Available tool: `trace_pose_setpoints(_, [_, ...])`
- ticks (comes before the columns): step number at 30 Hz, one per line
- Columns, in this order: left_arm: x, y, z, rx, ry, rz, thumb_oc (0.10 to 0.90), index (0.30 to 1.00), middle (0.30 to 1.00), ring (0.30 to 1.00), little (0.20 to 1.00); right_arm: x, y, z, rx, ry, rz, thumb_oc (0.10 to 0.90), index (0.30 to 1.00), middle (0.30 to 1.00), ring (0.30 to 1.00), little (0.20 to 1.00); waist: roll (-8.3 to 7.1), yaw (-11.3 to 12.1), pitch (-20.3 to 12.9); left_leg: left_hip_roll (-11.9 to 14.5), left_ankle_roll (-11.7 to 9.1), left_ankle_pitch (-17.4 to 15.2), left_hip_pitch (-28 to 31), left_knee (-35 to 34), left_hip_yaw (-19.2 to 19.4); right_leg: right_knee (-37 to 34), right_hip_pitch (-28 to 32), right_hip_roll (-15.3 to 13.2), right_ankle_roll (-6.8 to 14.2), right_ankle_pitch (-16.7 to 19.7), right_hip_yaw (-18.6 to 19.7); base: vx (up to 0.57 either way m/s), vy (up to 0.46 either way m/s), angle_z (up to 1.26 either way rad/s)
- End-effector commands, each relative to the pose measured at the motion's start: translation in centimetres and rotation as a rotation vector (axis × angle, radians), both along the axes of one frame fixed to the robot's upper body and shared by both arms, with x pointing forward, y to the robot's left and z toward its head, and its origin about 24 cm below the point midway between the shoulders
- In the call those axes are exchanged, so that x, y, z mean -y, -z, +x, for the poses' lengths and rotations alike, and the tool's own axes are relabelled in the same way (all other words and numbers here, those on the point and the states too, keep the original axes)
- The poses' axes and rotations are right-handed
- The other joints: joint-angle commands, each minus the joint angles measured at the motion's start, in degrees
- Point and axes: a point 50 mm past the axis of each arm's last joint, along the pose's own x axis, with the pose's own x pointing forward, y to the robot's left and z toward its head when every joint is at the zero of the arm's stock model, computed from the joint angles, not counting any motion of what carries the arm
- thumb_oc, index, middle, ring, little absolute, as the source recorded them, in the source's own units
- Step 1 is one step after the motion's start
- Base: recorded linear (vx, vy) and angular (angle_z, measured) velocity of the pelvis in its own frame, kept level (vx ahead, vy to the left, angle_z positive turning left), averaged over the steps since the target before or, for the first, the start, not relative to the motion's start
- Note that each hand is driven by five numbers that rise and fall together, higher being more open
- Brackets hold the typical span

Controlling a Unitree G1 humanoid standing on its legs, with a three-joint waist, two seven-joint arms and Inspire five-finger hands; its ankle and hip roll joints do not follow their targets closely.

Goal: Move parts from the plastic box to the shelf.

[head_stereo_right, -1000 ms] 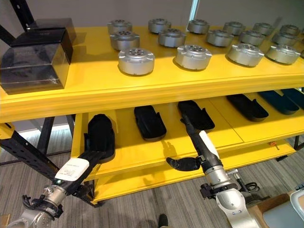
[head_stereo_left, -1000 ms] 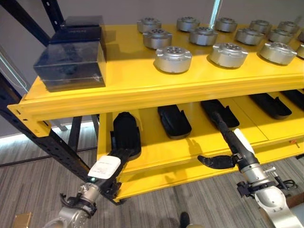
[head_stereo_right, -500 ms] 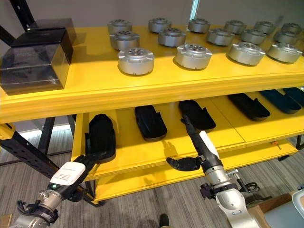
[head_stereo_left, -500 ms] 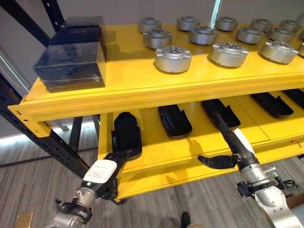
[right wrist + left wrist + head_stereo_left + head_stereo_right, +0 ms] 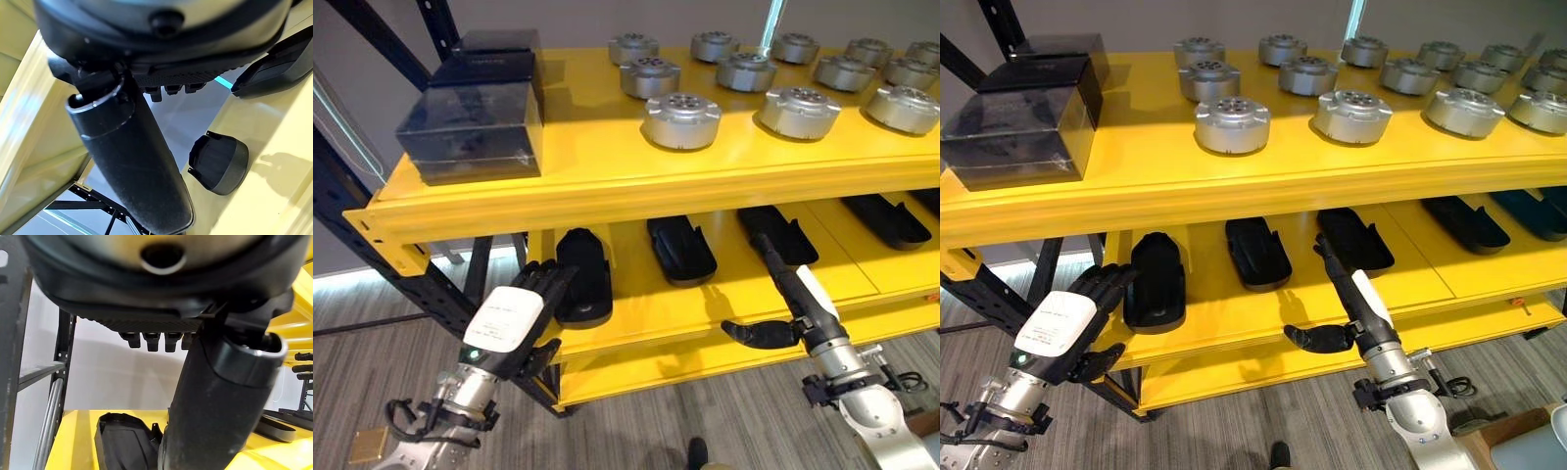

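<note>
Black elongated moulded parts lie flat in a row on the yellow shelf's lower level, spaced apart, long axes pointing back.

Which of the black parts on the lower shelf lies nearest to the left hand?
The leftmost black part, at the lower shelf's left end. The left hand's fingers are right beside it; the others lie further right.
</note>
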Motion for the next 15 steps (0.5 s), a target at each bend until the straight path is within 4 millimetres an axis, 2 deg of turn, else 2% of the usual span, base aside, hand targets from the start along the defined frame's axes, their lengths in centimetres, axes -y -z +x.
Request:
trace_pose_setpoints(1, [0.7,-3.1,1.3,0.145,0.09,-0.047,0.9,1.0,1.0,1.0,1.0,-0.9,-6.4,0.7,0.341,-0.06,0.012,0.9,1.0,1.0,1.0,1.0,-2.07,-0.7,-0.1,0.1,1.0,-0.3,-1.5,2.0,-2.1,2.8,3.0,-2.8,2.5,-4.1,-3.2,0.0,0.0,0.0])
trace_pose_setpoints(9, [1.7,-0.9,0.8,0.001,0.133,-0.101,0.9,1.0,1.0,1.0,1.0,-0.9,-6.6,0.8,0.354,-0.058,0.016,0.9,1.0,1.0,1.0,1.0,-1.8,-0.6,0.5,0.9,0.7,0.3,-1.9,2.2,-2.3,3.0,3.1,-2.0,2.1,-4.5,-3.4,0.0,-0.016,0.0])
trace_pose_setpoints(15, [1.6,0.6,0.4,-0.1,0.121,-0.118,0.9,1.0,1.0,1.0,1.0,-0.7,-6.9,0.8,0.372,-0.05,0.02,0.9,1.0,1.0,1.0,1.0,-1.17,-0.5,1.0,2.2,0.0,1.3,-2.5,2.1,-3.1,3.1,3.4,-0.5,1.5,-5.3,-4.2,0.0,-0.05,0.03])
